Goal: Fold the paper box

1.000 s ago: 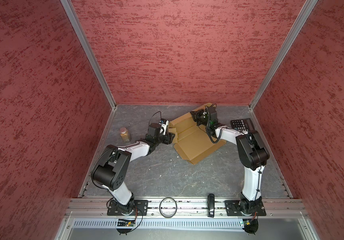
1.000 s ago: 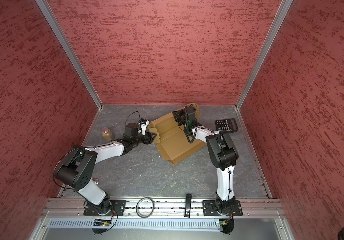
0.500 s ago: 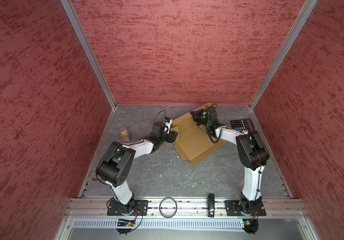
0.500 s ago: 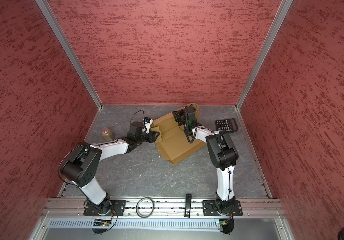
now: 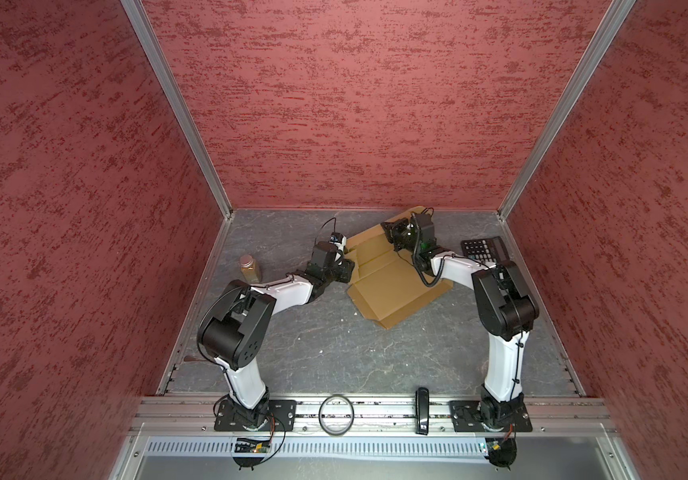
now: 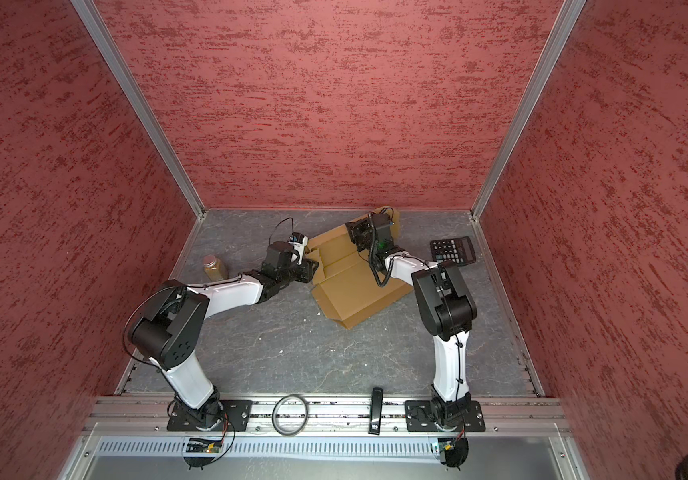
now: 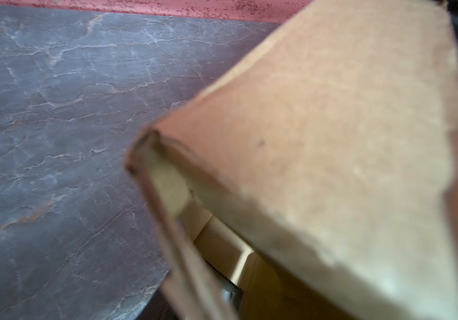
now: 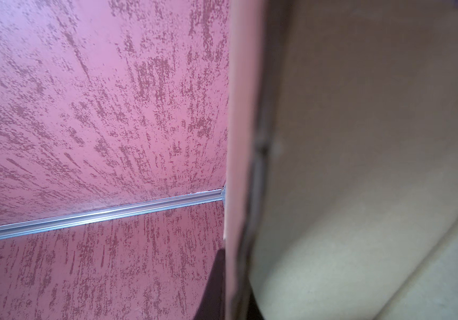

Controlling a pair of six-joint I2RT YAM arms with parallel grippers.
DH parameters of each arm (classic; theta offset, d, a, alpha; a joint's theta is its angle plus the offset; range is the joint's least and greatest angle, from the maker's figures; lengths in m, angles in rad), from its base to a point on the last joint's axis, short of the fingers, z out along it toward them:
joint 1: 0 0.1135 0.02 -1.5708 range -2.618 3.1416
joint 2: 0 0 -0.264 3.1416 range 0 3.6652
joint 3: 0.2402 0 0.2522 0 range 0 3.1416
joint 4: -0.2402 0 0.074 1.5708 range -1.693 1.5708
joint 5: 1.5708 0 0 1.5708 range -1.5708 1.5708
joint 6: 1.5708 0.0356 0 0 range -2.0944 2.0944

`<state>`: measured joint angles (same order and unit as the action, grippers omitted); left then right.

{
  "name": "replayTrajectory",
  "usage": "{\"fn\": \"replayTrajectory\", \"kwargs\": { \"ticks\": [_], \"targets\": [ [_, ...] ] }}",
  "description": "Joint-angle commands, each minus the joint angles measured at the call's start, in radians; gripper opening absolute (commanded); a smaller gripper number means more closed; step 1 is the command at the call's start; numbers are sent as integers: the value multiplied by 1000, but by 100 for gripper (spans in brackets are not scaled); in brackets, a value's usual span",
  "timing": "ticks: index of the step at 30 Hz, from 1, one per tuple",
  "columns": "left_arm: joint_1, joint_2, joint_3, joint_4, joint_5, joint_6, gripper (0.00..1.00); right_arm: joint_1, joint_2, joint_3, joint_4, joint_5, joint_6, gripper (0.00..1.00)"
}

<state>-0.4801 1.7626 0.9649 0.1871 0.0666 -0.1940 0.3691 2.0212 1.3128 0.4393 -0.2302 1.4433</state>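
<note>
In a top view, right pincer seems clamped on paper box at twelve o'clock; left pincer, gap untellable, should crease squarely.

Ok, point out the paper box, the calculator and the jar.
paper box [image 5: 400, 291]: in a top view, flat near panel.
calculator [image 5: 483, 249]: in a top view, keypad.
jar [image 5: 251, 272]: in a top view, brown body.
</note>
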Motion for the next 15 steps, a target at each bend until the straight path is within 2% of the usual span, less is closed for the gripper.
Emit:
{"fn": "replayTrajectory", "kwargs": {
  "ticks": [1, 7, 15],
  "targets": [
    [-19, 32, 35, -25, -63, -25, 44, 4, -14, -37, -60, 8, 21, 1],
    [-50, 59, 71, -48, -132, -55, 44, 5, -21, -53, -44, 10, 31, 1],
    [-69, 84, 103, -83, -218, -82, 36, 4, -42, -93, -23, 12, 39, 1]
  ]
}}
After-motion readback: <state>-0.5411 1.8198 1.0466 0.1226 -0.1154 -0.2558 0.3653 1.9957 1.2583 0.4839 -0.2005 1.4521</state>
